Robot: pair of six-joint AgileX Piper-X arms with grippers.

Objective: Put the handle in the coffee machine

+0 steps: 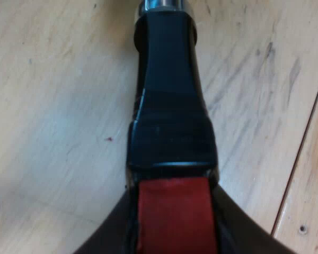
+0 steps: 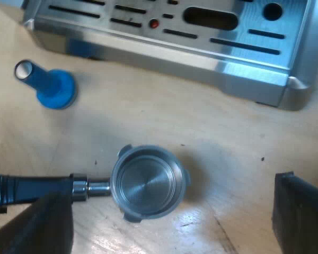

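The holder is held up off the bench. Its metal basket faces up and looks empty, and its dark handle runs above the wood away from the basket. Your left gripper has the handle's red end, with its fingers closed in against both sides and nothing else between them. Your right gripper hangs over the basket with its fingers wide apart, holding nothing.

The espresso machine shows its slotted drip tray near the basket but apart from it. The blue tamper sits on the bench between the handle and the tray, touching neither.

I judge you are past the pick-up: the grip looks made, and the holder has left the bench. Next you need a level hold by the left arm. Then carry the holder to the machine's front above the tray, line up the basket's lugs, push it up and twist to lock. Keep the swing clear of the tamper, and move the open right gripper out of the way first.
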